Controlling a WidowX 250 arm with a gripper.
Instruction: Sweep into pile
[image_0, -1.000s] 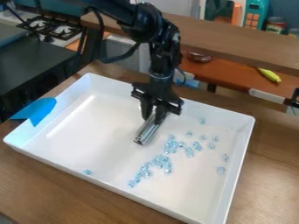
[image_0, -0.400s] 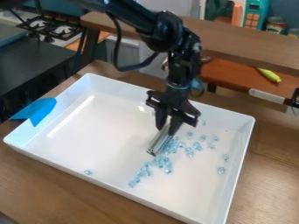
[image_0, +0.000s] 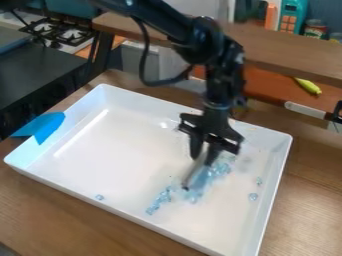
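My gripper (image_0: 204, 154) hangs low over the right half of the white tray (image_0: 120, 150), shut on a silvery metal sweeping piece (image_0: 194, 176) that slants down to the tray floor. Light blue beads (image_0: 216, 172) lie against and beside the piece, partly hidden by it and blurred. A string of beads (image_0: 158, 200) runs down to the lower left of it. One bead (image_0: 99, 197) sits alone near the tray's front wall, and a bead (image_0: 253, 196) lies apart near the right wall.
Blue tape (image_0: 45, 128) covers part of the tray's left rim. The tray walls surround the work area. Behind are a wooden ledge (image_0: 287, 49), a yellow toy (image_0: 308, 86) and a stove (image_0: 60, 32) at upper left.
The gripper with the metal piece has moved right and toward the front of the tray, into the beads. Beads near the piece have shifted and bunched closer together.
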